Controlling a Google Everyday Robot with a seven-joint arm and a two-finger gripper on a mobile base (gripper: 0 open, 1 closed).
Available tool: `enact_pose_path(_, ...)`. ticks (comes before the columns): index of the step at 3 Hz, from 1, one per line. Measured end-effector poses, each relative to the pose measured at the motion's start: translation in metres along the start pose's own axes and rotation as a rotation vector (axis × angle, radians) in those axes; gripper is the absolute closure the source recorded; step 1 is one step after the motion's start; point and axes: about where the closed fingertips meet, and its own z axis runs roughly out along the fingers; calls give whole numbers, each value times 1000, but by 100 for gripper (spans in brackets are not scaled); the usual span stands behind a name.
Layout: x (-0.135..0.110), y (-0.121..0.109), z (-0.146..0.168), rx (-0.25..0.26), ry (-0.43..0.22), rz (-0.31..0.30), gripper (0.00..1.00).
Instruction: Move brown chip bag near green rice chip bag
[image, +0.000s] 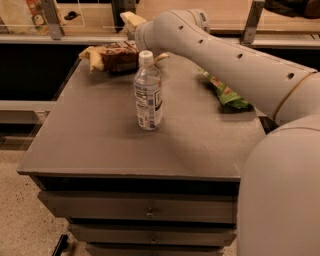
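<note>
The brown chip bag (112, 55), dark brown with tan-yellow ends, lies at the table's far left edge. The green rice chip bag (227, 92) lies at the far right of the table, its upper part hidden behind my arm. My gripper (132, 22) is at the end of the arm, at the far edge of the table. It is just above and to the right of the brown bag and holds nothing that I can see.
A clear water bottle (148, 92) with a white cap stands upright in the middle of the grey table (100, 145), in front of the brown bag. My arm (225, 55) spans the table's right side. Rails and posts (52, 20) run behind the far edge.
</note>
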Motion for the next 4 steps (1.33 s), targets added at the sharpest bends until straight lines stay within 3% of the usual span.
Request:
enact_pose_path(1, 0, 4, 15, -22, 14, -4, 0)
enact_pose_path(2, -2, 3, 28, -26, 13, -5, 17)
enact_pose_path(4, -13, -3, 41, -22, -8, -32, 64)
